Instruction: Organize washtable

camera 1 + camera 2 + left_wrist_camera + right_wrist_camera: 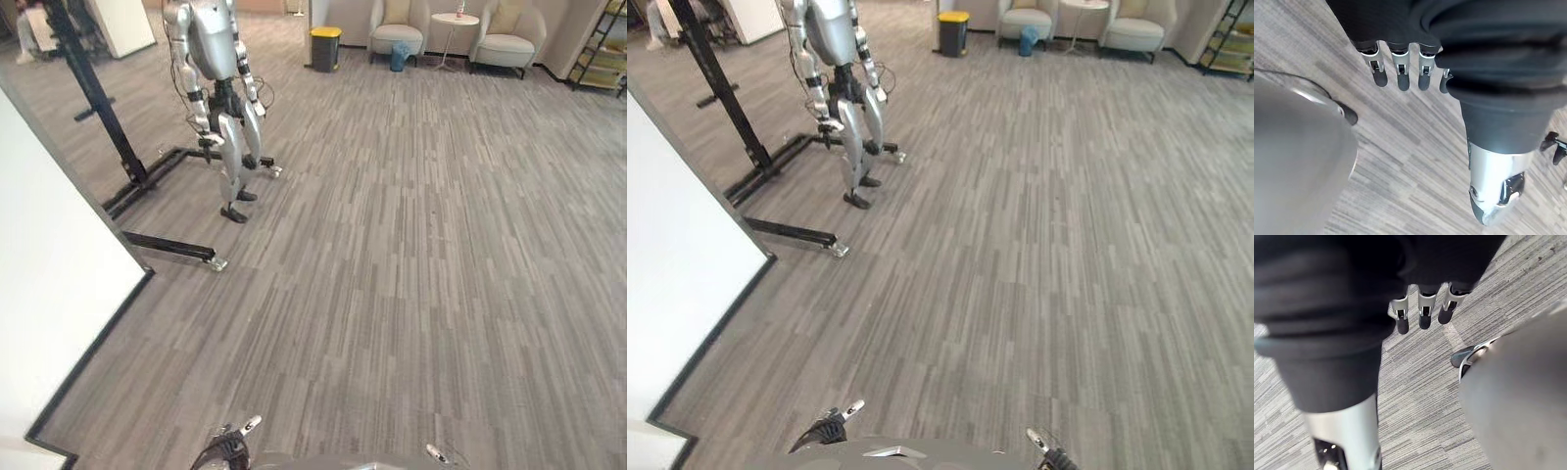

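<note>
The silver, dark-tipped fingers point(1400, 73) of the left hand point(1396, 22) were seen held straight in a row, slightly parted. Nothing was pinched or gripped between them and the thumb point(1496, 196), which was set apart from the row. The fingers point(1422, 316) of the right hand point(1430, 264) were likewise found straight, close together and empty, with the thumb point(1344, 440) kept to one side. Both hands were hung low beside the body, and the grey, plank-patterned floor point(411, 274) was seen below them, untouched by the fingertips. To the robot's left a white flat surface with a dark lower edge point(49, 294) was stood on that floor, well apart from either hand. Whether it belonged to the washtable could not be told. Farther out on the left a black metal stand with wheeled feet point(108, 127) was placed, and a second silver-grey humanoid robot point(217, 59) was seen upright just beside it. At the far end of the room a dark bin with a yellow lid point(324, 47) and a small blue container point(400, 56) were set near a pair of beige upholstered armchairs point(398, 34). A small round white side table point(455, 20) was stood between the chairs, and a dark open shelf rack point(602, 54) was seen at the far right.
</note>
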